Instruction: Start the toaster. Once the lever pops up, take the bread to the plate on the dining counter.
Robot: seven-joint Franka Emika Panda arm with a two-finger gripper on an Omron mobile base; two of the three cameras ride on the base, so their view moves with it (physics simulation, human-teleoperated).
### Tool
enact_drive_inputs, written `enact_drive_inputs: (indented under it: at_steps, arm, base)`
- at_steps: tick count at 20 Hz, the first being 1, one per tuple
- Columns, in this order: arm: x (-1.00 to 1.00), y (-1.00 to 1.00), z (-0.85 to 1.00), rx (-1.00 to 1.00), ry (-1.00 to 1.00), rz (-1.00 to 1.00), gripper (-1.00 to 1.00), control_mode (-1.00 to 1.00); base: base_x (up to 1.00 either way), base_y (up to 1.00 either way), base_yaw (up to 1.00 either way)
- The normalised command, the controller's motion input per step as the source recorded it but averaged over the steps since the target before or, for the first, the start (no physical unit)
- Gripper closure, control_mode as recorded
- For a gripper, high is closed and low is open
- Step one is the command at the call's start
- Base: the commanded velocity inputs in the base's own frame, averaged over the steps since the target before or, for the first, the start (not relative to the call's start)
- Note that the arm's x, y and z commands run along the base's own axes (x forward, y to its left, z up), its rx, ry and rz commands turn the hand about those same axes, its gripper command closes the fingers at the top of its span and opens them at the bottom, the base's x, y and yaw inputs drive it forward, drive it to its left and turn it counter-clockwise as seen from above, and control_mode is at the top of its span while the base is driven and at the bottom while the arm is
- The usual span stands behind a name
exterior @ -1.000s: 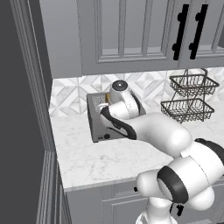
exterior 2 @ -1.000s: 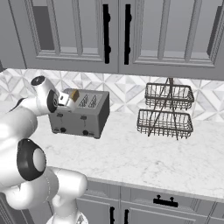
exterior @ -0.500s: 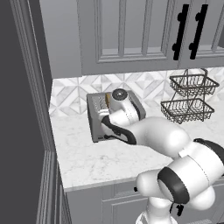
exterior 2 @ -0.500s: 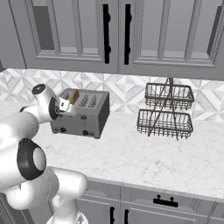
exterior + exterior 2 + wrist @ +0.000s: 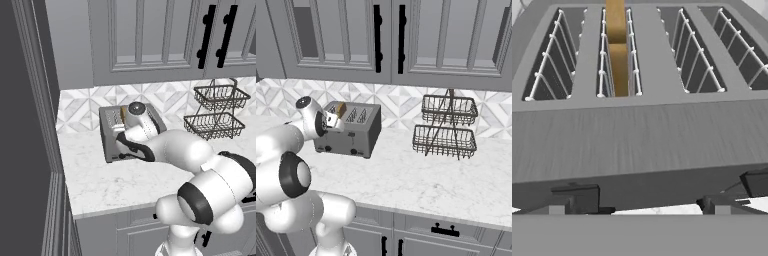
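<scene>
Hovering over the toaster's (image 5: 347, 129) front edge, the claw (image 5: 332, 120) gapes wide, holding nothing. The bread (image 5: 617, 52) stands in the toaster's second slot. Right of the toaster, a two-tier wire basket (image 5: 446, 126) shares the marble surface (image 5: 421, 175).

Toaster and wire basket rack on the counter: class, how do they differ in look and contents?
The toaster is a solid grey box; the rack is open dark wire. The toaster is low with one body; the rack stands taller, with two stacked tiers. The toaster holds bread; the rack's baskets look empty. Both stand on the marble counter.
</scene>
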Motion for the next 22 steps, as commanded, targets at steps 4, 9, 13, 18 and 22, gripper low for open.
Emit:
enact_drive_inputs:
  at_steps: [4, 9, 13, 18, 22]
  arm:
    - [0.00, -0.01, -0.13, 0.00, 0.00, 0.00, -1.00, -1.00]
    - [0.00, 0.00, -0.20, 0.00, 0.00, 0.00, -1.00, -1.00]
    - [0.00, 0.00, -0.31, 0.00, 0.00, 0.00, -1.00, -1.00]
    - [0.00, 0.00, -0.22, 0.00, 0.00, 0.00, -1.00, -1.00]
    - [0.00, 0.00, -0.22, 0.00, 0.00, 0.00, -1.00, -1.00]
  base:
    - [0.00, 0.00, 0.00]
    - [0.00, 0.00, 0.00]
    - [0.00, 0.00, 0.00]
    - [0.00, 0.00, 0.00]
    - [0.00, 0.00, 0.00]
